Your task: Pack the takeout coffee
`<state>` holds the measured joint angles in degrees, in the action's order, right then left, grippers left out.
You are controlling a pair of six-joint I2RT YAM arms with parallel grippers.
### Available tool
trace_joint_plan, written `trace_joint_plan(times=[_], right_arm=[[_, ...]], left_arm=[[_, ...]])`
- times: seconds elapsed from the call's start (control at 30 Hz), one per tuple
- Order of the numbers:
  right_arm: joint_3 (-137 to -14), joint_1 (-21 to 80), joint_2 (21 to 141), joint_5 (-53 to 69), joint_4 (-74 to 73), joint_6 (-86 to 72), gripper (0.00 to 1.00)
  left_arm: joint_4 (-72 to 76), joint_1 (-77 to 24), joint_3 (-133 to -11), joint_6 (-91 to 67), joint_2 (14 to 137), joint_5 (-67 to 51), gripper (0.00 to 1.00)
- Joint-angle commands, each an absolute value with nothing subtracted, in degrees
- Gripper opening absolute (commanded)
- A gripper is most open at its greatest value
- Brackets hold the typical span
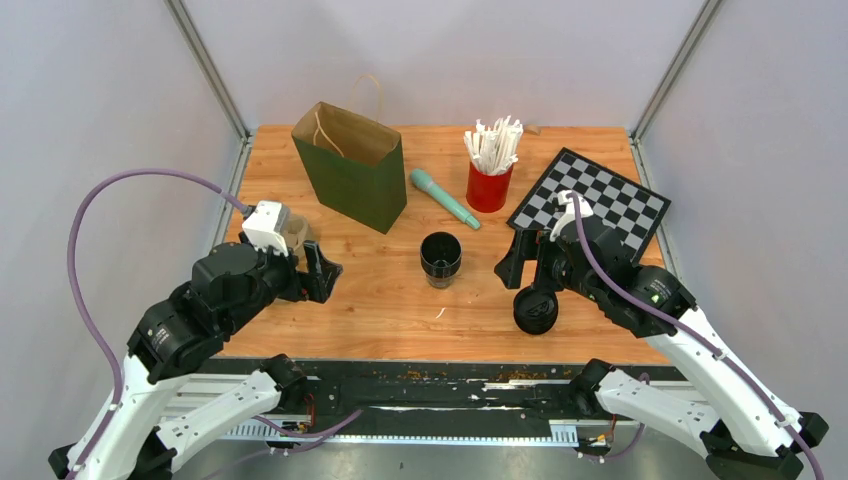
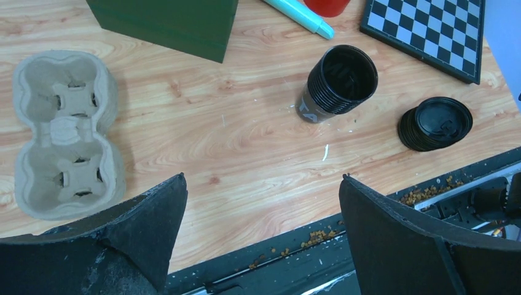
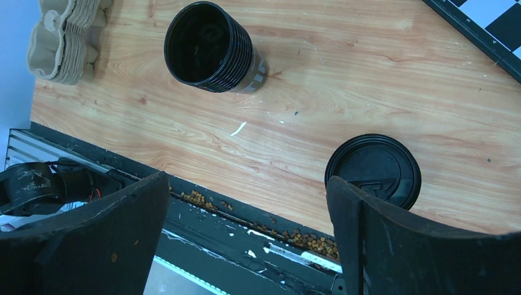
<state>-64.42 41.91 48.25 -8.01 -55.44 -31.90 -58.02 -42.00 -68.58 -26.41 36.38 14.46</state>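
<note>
A stack of black takeout cups stands open-mouthed mid-table. A pile of black lids lies to its right near the front edge. At the left edge sits a stack of pulp cup carriers. The green paper bag stands open at the back. My left gripper hovers open beside the carriers, holding nothing. Over the lids, my right gripper is open and empty.
A red cup of wrapped straws and a teal microphone lie behind the cups. A chessboard lies at the back right. Crumbs sit in the black rail along the table's front edge.
</note>
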Motion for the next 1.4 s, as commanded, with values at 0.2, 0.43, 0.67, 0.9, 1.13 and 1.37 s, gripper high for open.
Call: trace_joint_plan(times=[0.2,0.43,0.67,0.9,1.13,1.37], right_arm=[[-64.4,41.8,44.2,-11.7,-51.3,-36.7,0.99],[-65.3,41.8,46.6,-8.4,-45.1,-30.6,0.9],[-69.8,41.8,58.0,-6.6,-42.1,-27.9,0.66],[-71.3,41.7,70.0,-4.7,-35.9,-23.8,0.51],[-74.0,41.8,79.5,-9.6,-36.7,-19.6,0.38],[-73.8,41.7,83.7,-8.3,-34.8,-18.6,0.34]], left_arm=[[-55.7,-42.2,-67.3,-23.7,37.1,18.0,1.0],[-57.0,-42.2,-66.2,-25.6,36.8,18.7,1.0],[-60.1,-42.2,-64.2,-25.8,32.5,18.5,1.0],[-61.1,-42.2,-64.6,-27.0,32.0,17.5,1.0],[-60.8,-42.2,-63.3,-28.4,32.2,15.7,0.98],[-60.2,-42.2,-62.4,-28.6,32.9,15.1,0.98]])
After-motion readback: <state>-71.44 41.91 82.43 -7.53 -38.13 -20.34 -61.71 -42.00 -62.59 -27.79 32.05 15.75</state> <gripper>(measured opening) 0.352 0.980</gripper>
